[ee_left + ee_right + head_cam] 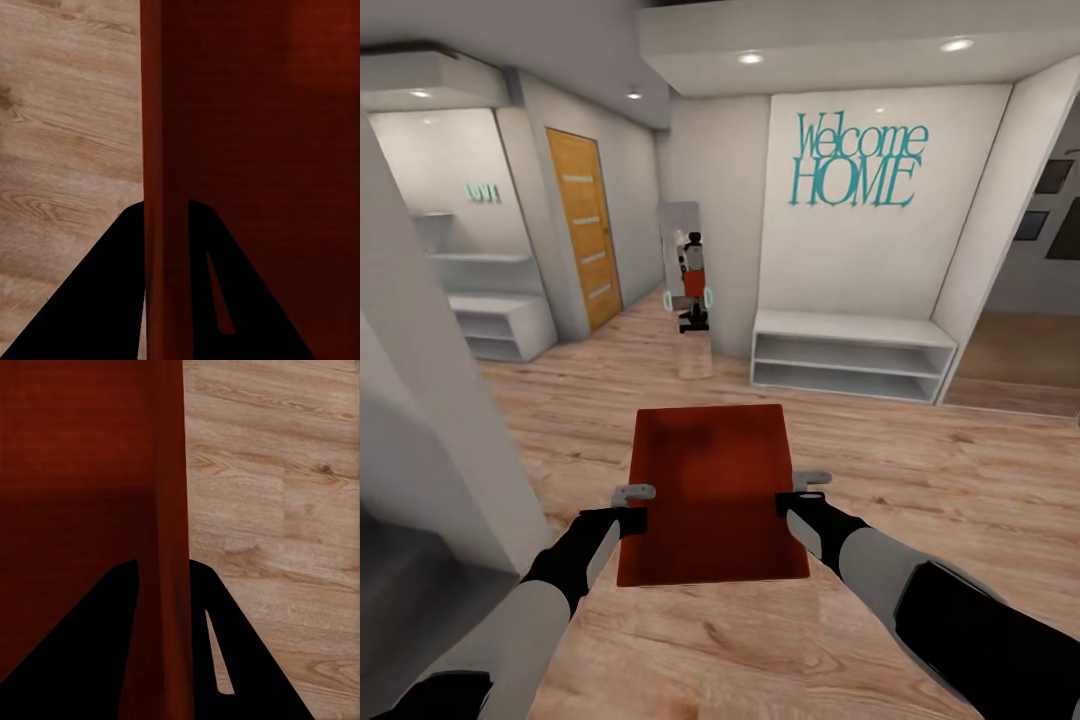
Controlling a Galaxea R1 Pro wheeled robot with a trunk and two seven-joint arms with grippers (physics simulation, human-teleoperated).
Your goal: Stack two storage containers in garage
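Orange-red open-topped bin (710,495) at 12 o'clock, carried over the wood plank floor (920,470). Left end effector (166,217) and right end effector (163,574) each clamp a side wall. Thin-wall grip; turning toward the door (582,225) at 11 may slip it.

This is looking like a home, near the front hall. Big blue-green letters (857,160) on a white wall are saying "Welcome HOME". Under them a low white bench with an open shelf (852,354) is sitting against the wall. A light wooden door with frosted glass strips (584,228) is standing at the left. A tall mirror (686,268) is leaning on the wall and showing the robot. Light wood planks (960,470) are covering the floor, and small round lights (750,58) are shining in the ceiling.
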